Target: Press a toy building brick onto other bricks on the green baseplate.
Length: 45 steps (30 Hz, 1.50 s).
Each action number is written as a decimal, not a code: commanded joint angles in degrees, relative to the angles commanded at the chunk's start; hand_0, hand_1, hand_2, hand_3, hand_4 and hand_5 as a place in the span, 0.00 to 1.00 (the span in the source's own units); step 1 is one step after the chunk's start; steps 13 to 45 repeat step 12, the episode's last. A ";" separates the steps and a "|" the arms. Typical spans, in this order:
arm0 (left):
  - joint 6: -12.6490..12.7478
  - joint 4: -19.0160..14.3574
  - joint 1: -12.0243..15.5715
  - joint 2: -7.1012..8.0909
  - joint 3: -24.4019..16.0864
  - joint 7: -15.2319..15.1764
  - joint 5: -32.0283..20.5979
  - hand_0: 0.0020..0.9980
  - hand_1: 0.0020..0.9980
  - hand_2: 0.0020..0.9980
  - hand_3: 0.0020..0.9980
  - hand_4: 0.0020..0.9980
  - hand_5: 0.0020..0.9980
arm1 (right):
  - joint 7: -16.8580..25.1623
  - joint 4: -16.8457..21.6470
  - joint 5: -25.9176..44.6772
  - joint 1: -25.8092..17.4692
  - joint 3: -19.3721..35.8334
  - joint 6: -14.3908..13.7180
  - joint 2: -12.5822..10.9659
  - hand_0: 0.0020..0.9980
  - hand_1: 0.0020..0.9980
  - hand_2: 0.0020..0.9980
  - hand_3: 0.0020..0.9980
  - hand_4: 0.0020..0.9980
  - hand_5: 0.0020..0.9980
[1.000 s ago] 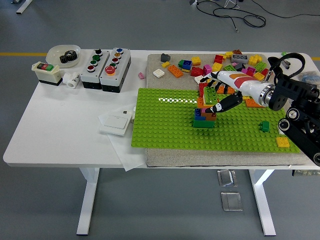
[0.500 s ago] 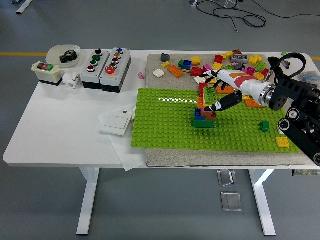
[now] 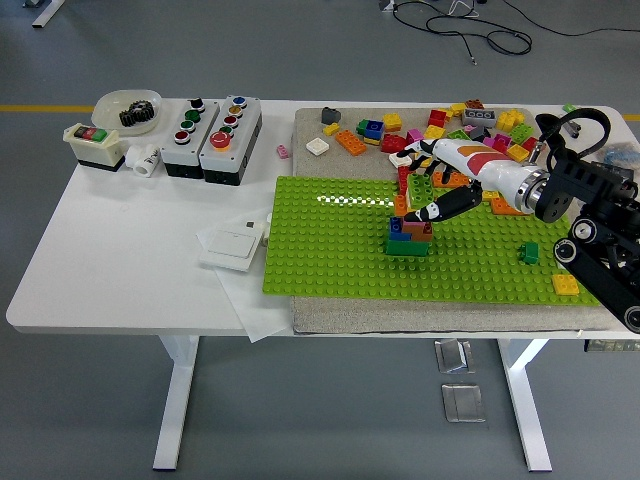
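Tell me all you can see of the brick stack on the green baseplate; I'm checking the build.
The brick stack stands upright near the middle of the green baseplate. It looks like studded plastic: green bricks at the bottom, blue, red and orange above, and a green brick on top. The right hand reaches in from the right, its fingers against the stack's upper part.

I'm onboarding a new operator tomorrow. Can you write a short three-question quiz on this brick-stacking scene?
1. True or false: the right hand is over the brick stack on the green baseplate.
2. The yellow brick on the baseplate sits near its: A) far left corner B) near right corner C) centre.
3. Fill in: the bowl at the table's far left holds a dark ____.

Key: 1 true; 2 B; 3 gear.
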 joint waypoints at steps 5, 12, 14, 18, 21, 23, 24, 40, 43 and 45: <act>0.03 0.00 -0.09 0.00 -0.02 -0.03 -0.12 0.87 0.83 0.83 0.63 0.71 0.64 | 0.49 0.01 -0.01 0.07 0.14 -0.86 -0.07 0.39 0.53 0.61 0.77 1.00 0.35; 0.07 0.00 -0.21 -0.01 0.01 -0.03 -0.29 0.87 0.83 0.83 0.63 0.71 0.64 | 0.63 0.01 -0.07 0.19 0.29 -1.09 -0.05 0.39 0.53 0.61 0.77 1.00 0.35; 0.07 0.00 -0.21 -0.01 0.01 -0.03 -0.29 0.87 0.83 0.83 0.63 0.71 0.64 | 0.63 0.01 -0.07 0.19 0.29 -1.09 -0.05 0.39 0.53 0.61 0.77 1.00 0.35; 0.07 0.00 -0.21 -0.01 0.01 -0.03 -0.29 0.87 0.83 0.83 0.63 0.71 0.64 | 0.63 0.01 -0.07 0.19 0.29 -1.09 -0.05 0.39 0.53 0.61 0.77 1.00 0.35; 0.07 0.00 -0.21 -0.01 0.01 -0.03 -0.29 0.87 0.83 0.83 0.63 0.71 0.64 | 0.63 0.01 -0.07 0.19 0.29 -1.09 -0.05 0.39 0.53 0.61 0.77 1.00 0.35; 0.07 0.00 -0.21 -0.01 0.01 -0.03 -0.29 0.87 0.83 0.83 0.63 0.71 0.64 | 0.63 0.01 -0.07 0.19 0.29 -1.09 -0.05 0.39 0.53 0.61 0.77 1.00 0.35; 0.07 0.00 -0.21 -0.01 0.01 -0.03 -0.29 0.87 0.83 0.83 0.63 0.71 0.64 | 0.63 0.01 -0.07 0.19 0.29 -1.09 -0.05 0.39 0.53 0.61 0.77 1.00 0.35; 0.07 0.00 -0.21 -0.01 0.01 -0.03 -0.29 0.87 0.83 0.83 0.63 0.71 0.64 | 0.63 0.01 -0.07 0.19 0.29 -1.09 -0.05 0.39 0.53 0.61 0.77 1.00 0.35; 0.07 0.00 -0.21 -0.01 0.01 -0.03 -0.29 0.87 0.83 0.83 0.63 0.71 0.64 | 0.63 0.01 -0.07 0.19 0.29 -1.09 -0.05 0.39 0.53 0.61 0.77 1.00 0.35; 0.07 0.00 -0.21 -0.01 0.01 -0.03 -0.29 0.87 0.83 0.83 0.63 0.71 0.64 | 0.63 0.01 -0.07 0.19 0.29 -1.09 -0.05 0.39 0.53 0.61 0.77 1.00 0.35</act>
